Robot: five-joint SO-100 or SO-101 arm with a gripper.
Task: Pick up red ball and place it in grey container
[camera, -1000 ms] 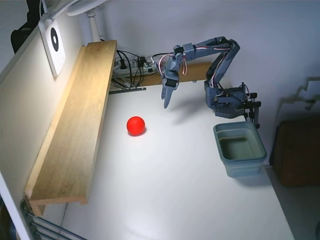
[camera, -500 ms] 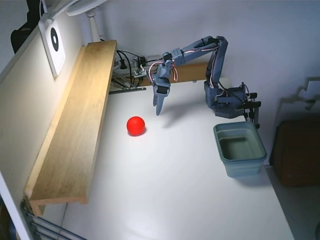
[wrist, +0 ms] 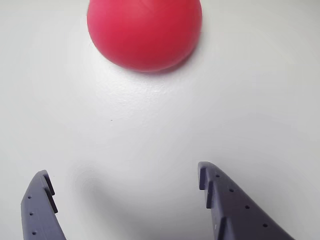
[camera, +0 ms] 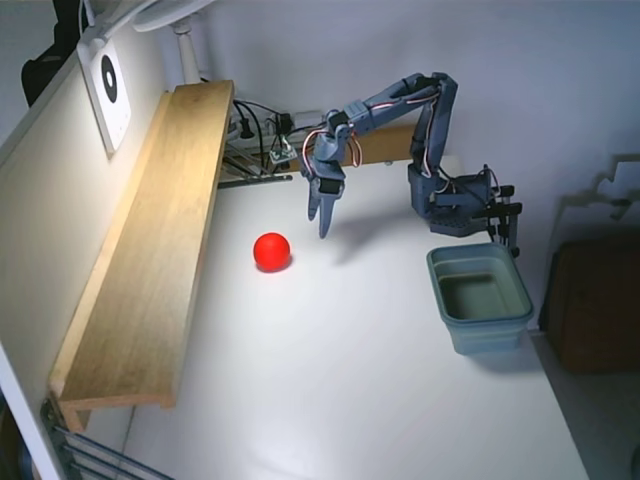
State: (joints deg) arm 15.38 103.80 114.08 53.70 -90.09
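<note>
red ball (camera: 271,251) smooth, round, on table | gripper (wrist: 122,177) spread wide, empty | grey container (camera: 480,297) seemingly empty

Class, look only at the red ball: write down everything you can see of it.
The red ball is a small, smooth, plain bright red sphere, matte, like rubber or plastic. It rests on the white table, touching nothing else, between the wooden shelf and the open gripper, which hangs apart from it. In the wrist view it lies ahead of the spread fingers, its top cropped.

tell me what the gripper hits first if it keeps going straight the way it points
Most likely the bare table: the open gripper points mostly down at it, and the red ball lies off that line. Depth is uncertain.
</note>
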